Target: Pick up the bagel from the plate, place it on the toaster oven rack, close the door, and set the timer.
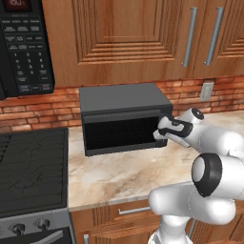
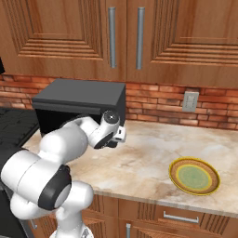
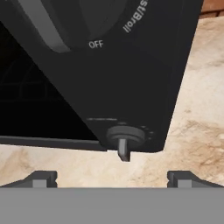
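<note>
Fingertips (image 3: 41,178) of the gripper (image 3: 112,179) stand wide apart and released at the bottom of the hand view, grasping nothing, just in front of the oven's (image 1: 125,116) control panel. Between them and a little beyond sits a small round knob (image 3: 124,136) with a pointer sticking out, low on the panel near the oven's lower corner. Above that knob is a larger dial (image 3: 52,26) beside the word OFF. Next to the panel, the door (image 3: 35,100) shows as a black glass window with faint grid lines behind it, too dim to tell whether they are the rack.

From the left base view the gripper (image 1: 160,133) is at the oven's right front corner, with the door (image 1: 121,133) upright and flush across the oven's front. In the right base view the hand (image 2: 114,132) is again by that corner of the oven (image 2: 81,100).

On the marble counter (image 2: 148,158), well apart from the oven, lies the plate (image 2: 194,176), yellow with a pale green middle. I cannot tell where the bagel is.

Behind the oven runs a brick wall (image 2: 158,104) with an outlet (image 2: 190,101), under wooden cabinets (image 2: 125,37). A stove (image 1: 31,169) is on the oven's other side, with a microwave (image 1: 24,47) above it.
</note>
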### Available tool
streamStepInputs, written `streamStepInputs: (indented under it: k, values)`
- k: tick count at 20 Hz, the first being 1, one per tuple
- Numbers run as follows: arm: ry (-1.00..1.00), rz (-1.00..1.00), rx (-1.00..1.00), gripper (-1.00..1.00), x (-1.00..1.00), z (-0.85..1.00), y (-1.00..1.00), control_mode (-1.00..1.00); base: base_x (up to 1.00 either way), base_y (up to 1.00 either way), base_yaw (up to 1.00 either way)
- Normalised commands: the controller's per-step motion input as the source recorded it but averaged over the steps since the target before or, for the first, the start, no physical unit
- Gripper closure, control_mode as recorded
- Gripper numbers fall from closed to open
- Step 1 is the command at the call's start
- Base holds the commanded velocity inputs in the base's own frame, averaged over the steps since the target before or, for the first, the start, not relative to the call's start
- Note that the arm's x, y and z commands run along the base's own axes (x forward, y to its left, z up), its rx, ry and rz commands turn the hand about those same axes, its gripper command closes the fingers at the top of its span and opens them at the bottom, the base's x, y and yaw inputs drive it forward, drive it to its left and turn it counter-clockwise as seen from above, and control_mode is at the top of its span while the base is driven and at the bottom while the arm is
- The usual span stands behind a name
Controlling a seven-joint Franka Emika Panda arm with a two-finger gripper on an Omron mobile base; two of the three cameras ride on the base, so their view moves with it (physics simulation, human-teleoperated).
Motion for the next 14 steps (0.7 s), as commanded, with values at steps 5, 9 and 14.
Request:
streamStepInputs:
  k: [5, 9, 14]
  values:
    - [0.0, 0.0, 0.0, -1.0, 0.21, -0.08, -0.01, -1.0, 0.0, 0.0, 0.0]
    - [0.0, 0.0, 0.0, -1.0, 0.14, -0.11, -0.04, -1.0, 0.0, 0.0, 0.0]
    - [0.0, 0.0, 0.0, -1.0, 0.17, -0.14, -0.03, -1.0, 0.0, 0.0, 0.0]
